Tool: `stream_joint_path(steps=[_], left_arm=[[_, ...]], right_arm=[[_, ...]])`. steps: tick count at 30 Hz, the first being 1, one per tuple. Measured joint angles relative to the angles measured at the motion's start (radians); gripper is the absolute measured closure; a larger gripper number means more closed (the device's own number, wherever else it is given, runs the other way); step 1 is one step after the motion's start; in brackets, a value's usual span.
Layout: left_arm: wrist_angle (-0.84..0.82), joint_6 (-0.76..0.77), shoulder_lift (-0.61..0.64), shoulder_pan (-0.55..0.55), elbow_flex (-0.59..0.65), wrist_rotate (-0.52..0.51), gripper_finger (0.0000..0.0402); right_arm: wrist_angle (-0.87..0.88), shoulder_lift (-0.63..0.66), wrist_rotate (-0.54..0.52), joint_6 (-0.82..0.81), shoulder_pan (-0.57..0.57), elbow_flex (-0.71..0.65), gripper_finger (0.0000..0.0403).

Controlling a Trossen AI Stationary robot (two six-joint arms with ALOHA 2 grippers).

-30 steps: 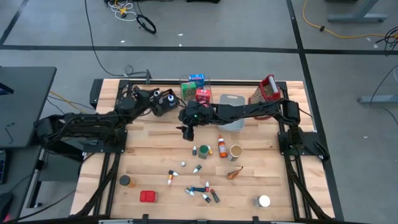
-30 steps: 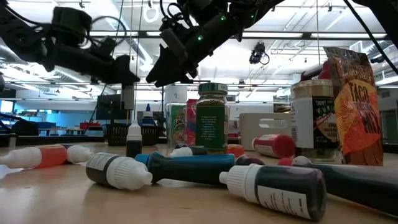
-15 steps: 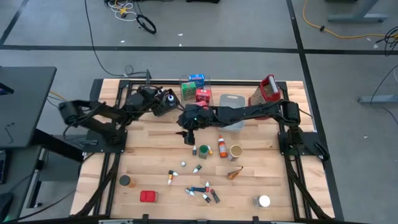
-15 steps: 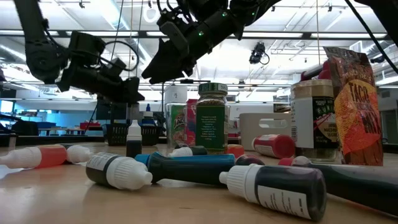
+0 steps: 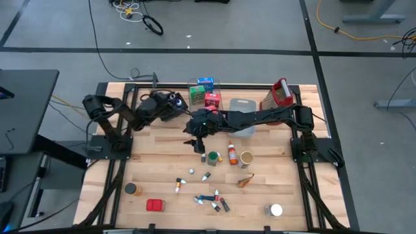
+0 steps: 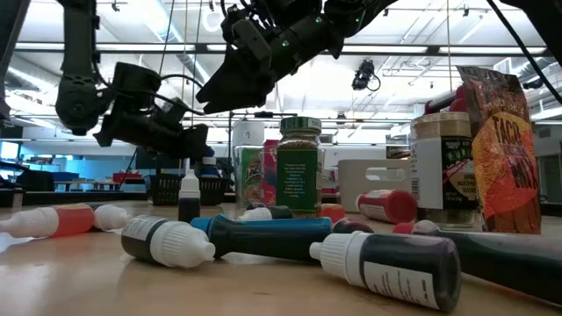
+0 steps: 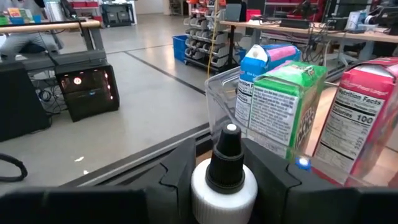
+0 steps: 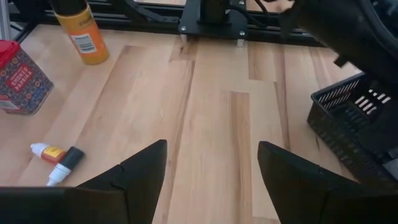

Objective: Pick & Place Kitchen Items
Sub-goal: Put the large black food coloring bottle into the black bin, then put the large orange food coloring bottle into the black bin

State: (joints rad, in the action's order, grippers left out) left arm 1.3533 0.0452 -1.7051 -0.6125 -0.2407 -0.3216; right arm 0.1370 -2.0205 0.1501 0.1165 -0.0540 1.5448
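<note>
Left gripper (image 7: pixel 225 180) is clamped on a tiny white bottle (image 7: pixel 224 186) with a black pointed cap; right gripper (image 8: pixel 211 168) hangs spread apart, empty.

Clear bin (image 5: pixel 194 86) at table (image 5: pixel 156 169) back edge holds three cartons (image 5: pixel 207 91); tray (image 5: pixel 242 107) right of it, grater (image 5: pixel 278 95) further right. Left tool (image 5: pixel 174 104) just left of bin, small bottle (image 7: pixel 224 177) between its fingers. Right tool (image 5: pixel 199 144) over table middle, above nothing. Bottles (image 5: pixel 211 200) scattered near front; tin (image 5: pixel 155 205) front-left.
</note>
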Motion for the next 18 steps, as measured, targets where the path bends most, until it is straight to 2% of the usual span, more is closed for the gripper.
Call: stream_joint_path(steps=[4, 11, 18], left_arm=[[0.003, 0.004, -0.030, 0.000, -0.032, -0.003, 0.0280], [-0.030, 0.006, -0.030, -0.006, -0.047, -0.051, 0.0228], [-0.042, 0.029, -0.032, -0.006, -0.046, -0.025, 0.0219]], right_arm=[[-0.003, 0.000, 0.000, 0.000, 0.000, 0.000, 0.0140], [-0.003, 0.000, 0.000, 0.001, 0.000, 0.000, 0.0140], [-0.003, 0.000, 0.000, 0.001, 0.000, 0.000, 0.0140]])
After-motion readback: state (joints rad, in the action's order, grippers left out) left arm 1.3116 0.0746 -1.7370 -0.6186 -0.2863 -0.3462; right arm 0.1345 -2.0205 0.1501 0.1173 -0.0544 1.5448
